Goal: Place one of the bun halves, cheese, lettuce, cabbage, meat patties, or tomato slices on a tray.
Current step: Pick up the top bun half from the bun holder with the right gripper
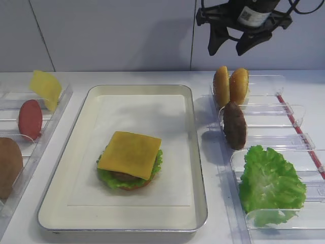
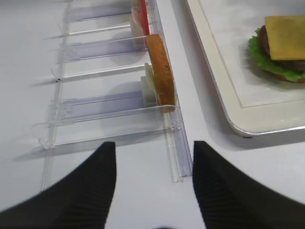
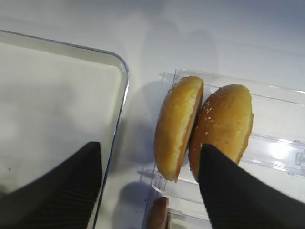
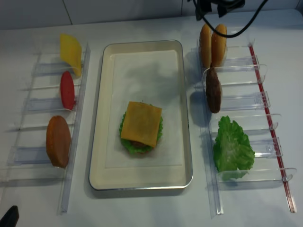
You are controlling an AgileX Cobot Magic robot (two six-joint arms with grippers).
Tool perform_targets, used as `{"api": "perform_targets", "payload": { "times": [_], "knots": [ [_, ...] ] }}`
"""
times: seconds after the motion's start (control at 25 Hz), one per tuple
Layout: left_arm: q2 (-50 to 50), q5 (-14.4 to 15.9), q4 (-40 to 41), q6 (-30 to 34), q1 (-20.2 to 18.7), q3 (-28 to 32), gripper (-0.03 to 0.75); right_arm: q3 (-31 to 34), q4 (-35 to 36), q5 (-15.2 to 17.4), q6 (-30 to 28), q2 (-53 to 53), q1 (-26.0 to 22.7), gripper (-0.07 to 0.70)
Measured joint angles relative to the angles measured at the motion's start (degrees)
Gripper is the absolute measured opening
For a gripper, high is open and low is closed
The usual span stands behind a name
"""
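Note:
The silvery tray [image 1: 152,109] lies mid-table and bears a stack topped by a cheese square [image 1: 130,154] over lettuce and a patty. Two bun halves [image 1: 222,85] [image 1: 239,85] stand on edge in the right rack, with a meat patty [image 1: 234,124] and a lettuce leaf [image 1: 269,183] nearer. My right gripper [image 1: 227,50] hangs open above the buns; in its wrist view its jaws [image 3: 150,145] straddle the left bun half [image 3: 177,126]. In the left rack stand cheese [image 1: 45,89], a tomato slice [image 1: 30,118] and a bun half [image 1: 9,165]. My left gripper [image 2: 153,143] is open and empty. No cabbage shows.
Clear plastic racks [image 4: 246,101] [image 4: 33,104] flank the tray on both sides. A red strip [image 4: 267,113] runs along the right rack's outer edge. A white wall stands close behind the table.

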Motion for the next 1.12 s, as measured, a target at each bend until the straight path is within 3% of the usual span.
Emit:
{"api": "perform_targets", "payload": {
  "times": [0.32,0.76,0.96,1.12],
  "knots": [
    [0.0,0.0,0.0,0.0,0.0,0.0,0.359,-0.1,-0.8,-1.4,1.9,4.0,0.0,0.462],
    [0.0,0.0,0.0,0.0,0.0,0.0,0.359,-0.6,-2.0,-5.6,2.0,7.3,0.0,0.453],
    [0.0,0.0,0.0,0.0,0.0,0.0,0.359,-0.6,-2.3,-6.3,2.0,8.1,0.0,0.363],
    [0.0,0.0,0.0,0.0,0.0,0.0,0.359,-0.6,-2.4,-6.4,2.0,8.2,0.0,0.338]
  ]
}}
